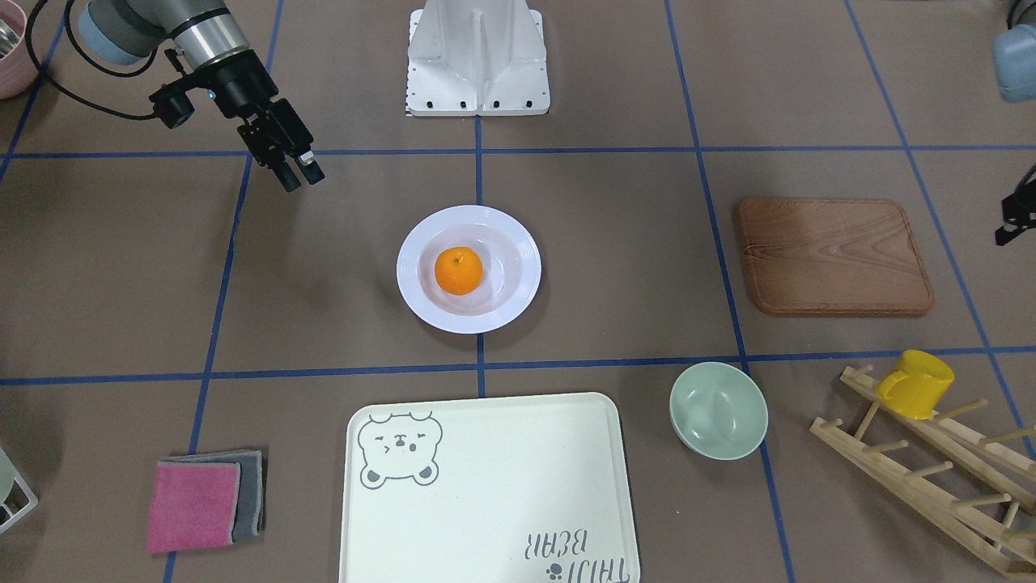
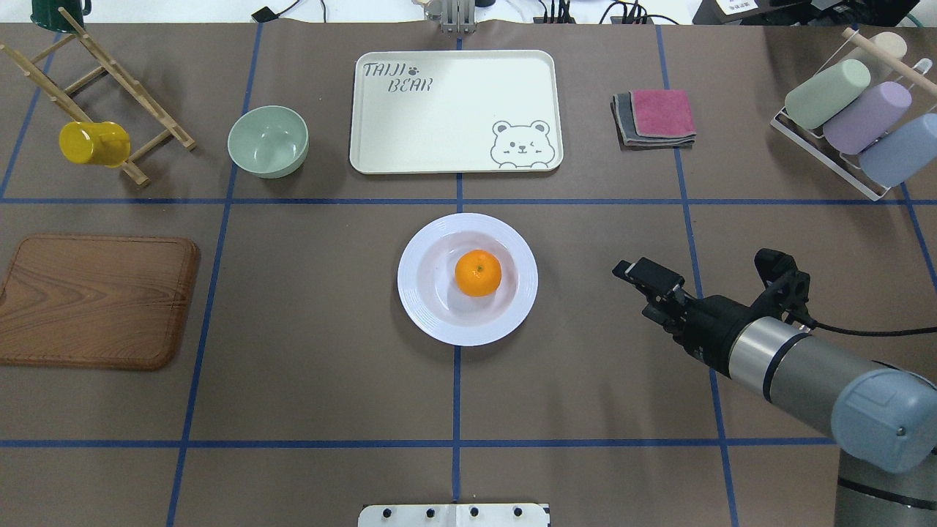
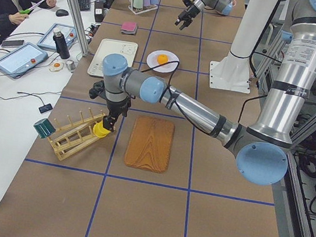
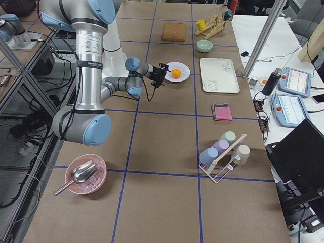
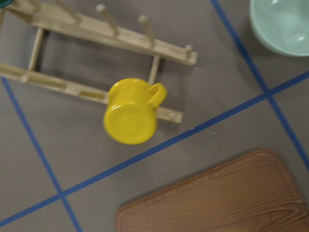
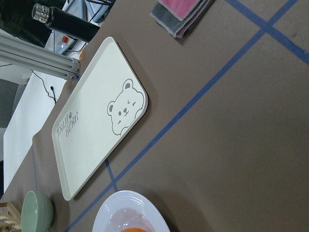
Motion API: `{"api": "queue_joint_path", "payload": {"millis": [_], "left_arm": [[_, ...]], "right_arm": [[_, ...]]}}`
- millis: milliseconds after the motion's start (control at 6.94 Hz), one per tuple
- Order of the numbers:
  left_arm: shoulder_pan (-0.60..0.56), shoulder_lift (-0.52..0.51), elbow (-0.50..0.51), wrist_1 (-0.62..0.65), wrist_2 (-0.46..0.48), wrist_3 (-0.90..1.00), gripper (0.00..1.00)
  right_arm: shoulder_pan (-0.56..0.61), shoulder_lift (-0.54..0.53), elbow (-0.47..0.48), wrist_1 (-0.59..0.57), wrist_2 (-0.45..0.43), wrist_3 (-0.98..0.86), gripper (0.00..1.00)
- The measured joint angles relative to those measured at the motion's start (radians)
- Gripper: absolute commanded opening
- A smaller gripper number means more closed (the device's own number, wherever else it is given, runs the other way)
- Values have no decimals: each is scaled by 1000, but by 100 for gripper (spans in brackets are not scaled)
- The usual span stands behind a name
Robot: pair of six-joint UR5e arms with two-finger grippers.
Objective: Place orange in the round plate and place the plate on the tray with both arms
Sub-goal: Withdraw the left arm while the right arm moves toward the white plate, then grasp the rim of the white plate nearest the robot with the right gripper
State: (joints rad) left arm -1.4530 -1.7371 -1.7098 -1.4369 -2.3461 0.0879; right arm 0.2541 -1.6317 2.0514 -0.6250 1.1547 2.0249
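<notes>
Since the orange already sat in the sunken centre of the round plate, step 1 looked done, and the step in hand was, by my reading, the 2-arm carry to the tray. In the overhead view the plate lay mid-surface, with the tray well apart at its 12 o'clock and bare. The right tool hovered near the plate at its 3 o'clock, clear of the rim and holding nothing; its fingers stood wide open. The left tool hung far off toward 9 o'clock, near the outer end of the brown wooden board, and I could not tell its state. The next move probably called for bringing the left arm in so both tools could pinch opposite rims and lift level. The plate was white, glossy and shallow, its wide ridged rim offering some purchase. The fruit was round and dimpled, likely to roll if tipped. The tray was smooth, cream and rounded at its corners.
</notes>
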Motion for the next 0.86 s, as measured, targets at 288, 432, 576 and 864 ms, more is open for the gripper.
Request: {"api": "queue_joint_path", "payload": {"millis": [288, 432, 576, 864], "left_arm": [[-87, 45, 73, -15, -54, 12, 99], [-102, 73, 78, -28, -59, 13, 99], [-114, 93, 77, -35, -60, 13, 99], [-126, 114, 74, -38, -61, 13, 99]], "right_arm": [[-106, 113, -67, -57, -100, 102, 100], [-129, 222, -135, -118, -115, 155, 97], [-140, 306, -206, -157, -124, 217, 94], [-145, 378, -291, -178, -135, 280, 77]]}}
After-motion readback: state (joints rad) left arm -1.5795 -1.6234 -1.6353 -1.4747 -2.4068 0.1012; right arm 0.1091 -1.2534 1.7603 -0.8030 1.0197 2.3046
